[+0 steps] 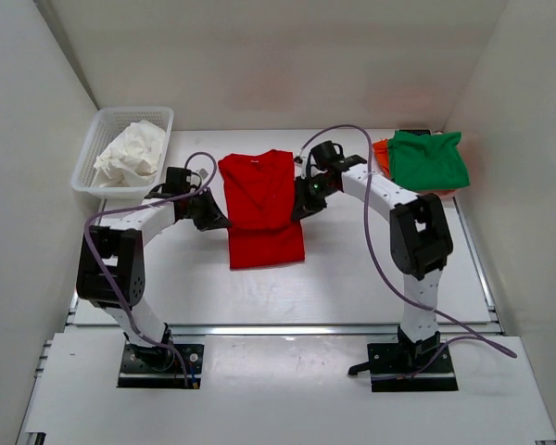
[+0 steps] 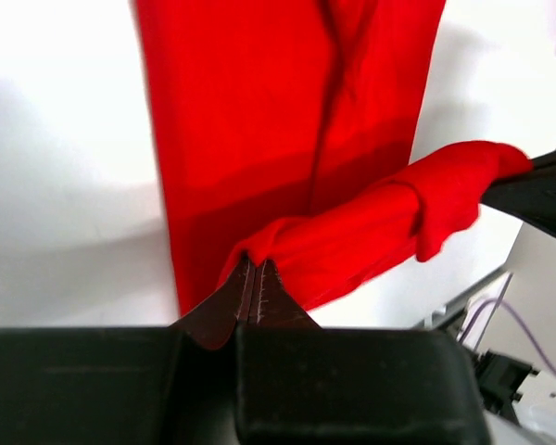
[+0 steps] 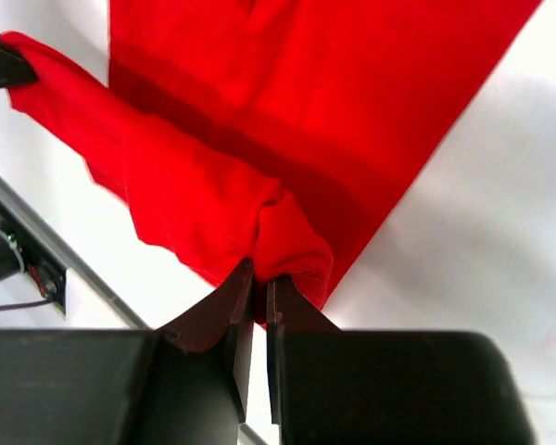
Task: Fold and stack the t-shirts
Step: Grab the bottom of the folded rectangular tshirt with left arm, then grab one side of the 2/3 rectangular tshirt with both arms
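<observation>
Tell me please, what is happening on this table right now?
Two robot arms are folding a red t-shirt that lies mid-table. The left gripper and the right gripper each pinch a side edge of it. A folded green t-shirt sits on an orange t-shirt at the far right; a white basket far left holds white cloth.

Red t-shirt [image 1: 262, 209]: one. Green t-shirt [image 1: 429, 159]: one. Orange t-shirt [image 1: 381, 148] (mostly covered): one. Basket [image 1: 170, 139]: one. White cloth [image 1: 130, 156]: one.

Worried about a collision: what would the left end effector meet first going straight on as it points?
The left end effector would plough into the red shirt it already pinches; depth beyond is unclear.
</observation>
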Action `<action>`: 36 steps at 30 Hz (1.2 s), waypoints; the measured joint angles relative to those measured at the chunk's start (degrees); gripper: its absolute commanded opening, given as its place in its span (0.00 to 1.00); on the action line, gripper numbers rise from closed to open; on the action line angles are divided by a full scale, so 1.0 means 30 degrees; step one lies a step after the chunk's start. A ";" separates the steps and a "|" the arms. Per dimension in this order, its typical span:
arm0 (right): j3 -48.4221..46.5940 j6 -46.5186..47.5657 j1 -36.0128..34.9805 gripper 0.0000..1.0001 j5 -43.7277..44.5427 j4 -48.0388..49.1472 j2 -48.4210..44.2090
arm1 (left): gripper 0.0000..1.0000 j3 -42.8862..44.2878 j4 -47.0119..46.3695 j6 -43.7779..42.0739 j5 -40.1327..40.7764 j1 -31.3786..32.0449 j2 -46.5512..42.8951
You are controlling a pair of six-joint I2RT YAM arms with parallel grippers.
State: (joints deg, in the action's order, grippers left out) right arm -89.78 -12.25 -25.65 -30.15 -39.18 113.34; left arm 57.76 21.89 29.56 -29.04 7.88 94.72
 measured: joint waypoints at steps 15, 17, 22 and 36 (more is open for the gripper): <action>0.1894 -0.1858 0.2222 0.76 0.2841 0.5377 -0.0721 | 0.51 -0.0044 -0.4656 0.2295 0.1056 -0.1137 0.0466; 0.4226 -0.2674 0.2703 0.74 0.3708 0.5982 -0.2958 | 0.52 -0.1464 -0.4459 0.2229 0.1355 -0.0721 -0.1545; 1.0469 -0.5275 0.1129 0.73 0.5712 0.7774 -0.8000 | 0.55 -0.6849 -0.4386 0.2208 0.3111 0.1792 -0.6681; 1.5467 -1.0812 -0.4036 0.67 1.0105 1.2356 -0.7912 | 0.58 -1.4076 -0.8480 0.6470 0.9267 0.3803 -1.0659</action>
State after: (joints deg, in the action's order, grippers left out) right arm -43.38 -44.69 -37.76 0.16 -2.11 89.60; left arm 15.53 -3.55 48.97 -1.23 19.29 62.74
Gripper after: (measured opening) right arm 0.687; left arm 0.585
